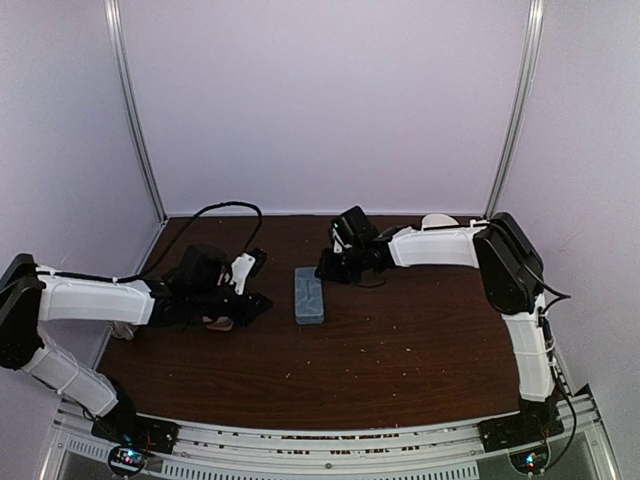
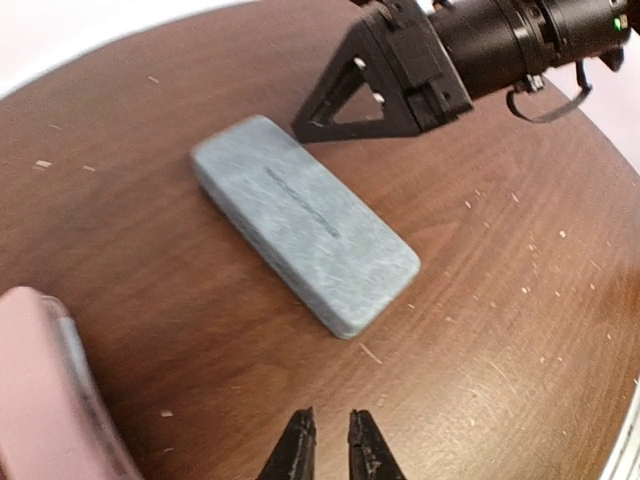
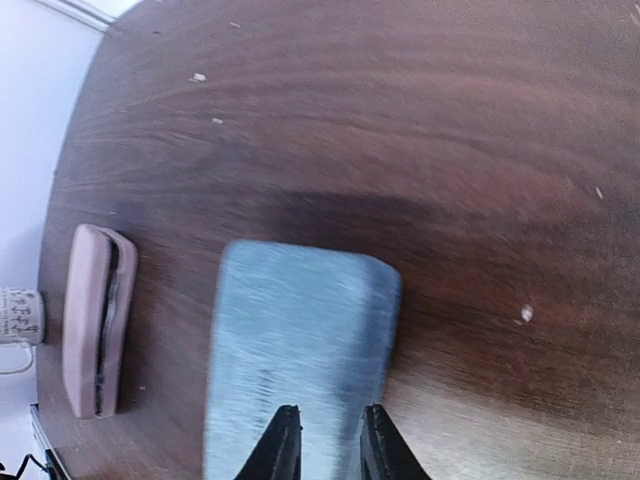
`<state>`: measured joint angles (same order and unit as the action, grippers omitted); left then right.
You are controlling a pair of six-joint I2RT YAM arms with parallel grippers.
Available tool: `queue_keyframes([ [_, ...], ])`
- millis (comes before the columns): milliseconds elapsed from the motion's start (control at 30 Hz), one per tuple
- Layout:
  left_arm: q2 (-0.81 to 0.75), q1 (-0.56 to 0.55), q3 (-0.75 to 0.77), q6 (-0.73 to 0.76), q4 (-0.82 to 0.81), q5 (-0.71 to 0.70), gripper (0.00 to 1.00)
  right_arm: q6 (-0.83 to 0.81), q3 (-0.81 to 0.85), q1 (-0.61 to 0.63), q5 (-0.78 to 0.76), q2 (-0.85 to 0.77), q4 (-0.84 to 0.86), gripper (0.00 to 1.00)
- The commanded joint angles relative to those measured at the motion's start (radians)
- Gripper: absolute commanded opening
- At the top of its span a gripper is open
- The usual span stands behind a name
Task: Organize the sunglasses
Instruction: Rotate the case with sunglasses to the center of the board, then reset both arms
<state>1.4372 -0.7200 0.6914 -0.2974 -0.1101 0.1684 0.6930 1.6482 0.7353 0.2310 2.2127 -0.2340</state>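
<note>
Sunglasses cannot be made out in any view, neither the chunky dark pair nor the thin wire pair; where they lie I cannot tell.

The left gripper (image 2: 330, 428) has two slim, black, pointed fingers; its jaws stand narrow, a sliver of wood showing between them, and they hold nothing. Ahead of these jaws, well apart from them, a grey-blue case (image 2: 305, 225) lies flat and slantwise; it is an oblong slab with rounded corners, a mottled, felt-like skin and a faint line of lettering along its top. Close beside the jaws, at the lower left of that wrist view, a pink case (image 2: 40, 390) shows a smooth, rounded end with a grey seam.

The right gripper (image 3: 328, 428) also has black tapered fingers; its jaws are parted a little more, with nothing gripped between them. They stand over the near end of the grey-blue case, which is broader than the gap; whether the tips touch it I cannot tell, since the case is blurred in this view. Off to one side of these jaws, well apart, the pink case lies flat, a dark slit running along its length.

The table (image 2: 500, 330) is dark brown wood grain, flecked with pale crumbs.
</note>
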Motion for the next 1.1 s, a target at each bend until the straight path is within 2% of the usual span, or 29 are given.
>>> queue_keyframes([
  [0,-0.145,-0.004,-0.027,0.032,0.035,-0.211,0.16,-0.074,0.051,0.007,0.002,-0.055,-0.012,0.25],
  [100,-0.237,-0.004,-0.046,0.060,0.068,-0.317,0.25,-0.131,0.018,0.007,-0.017,-0.139,-0.011,0.30],
  [267,-0.367,-0.002,-0.061,0.113,0.113,-0.516,0.48,-0.219,-0.087,0.002,-0.104,-0.325,0.003,0.43],
  [467,-0.461,0.017,-0.078,0.197,0.125,-0.757,0.69,-0.301,-0.217,-0.041,-0.227,-0.537,-0.002,0.55],
  [667,-0.473,0.108,-0.090,0.241,0.100,-0.853,0.75,-0.365,-0.388,-0.135,-0.356,-0.733,0.018,0.75],
  [867,-0.434,0.217,-0.103,0.245,0.028,-0.926,0.76,-0.383,-0.560,-0.274,-0.445,-0.901,0.065,0.92],
  [1000,-0.402,0.280,-0.131,0.272,-0.063,-0.945,0.75,-0.384,-0.651,-0.373,-0.493,-0.994,0.086,1.00],
  [1067,-0.385,0.315,-0.154,0.294,-0.122,-0.936,0.75,-0.385,-0.695,-0.410,-0.532,-1.029,0.092,1.00],
])
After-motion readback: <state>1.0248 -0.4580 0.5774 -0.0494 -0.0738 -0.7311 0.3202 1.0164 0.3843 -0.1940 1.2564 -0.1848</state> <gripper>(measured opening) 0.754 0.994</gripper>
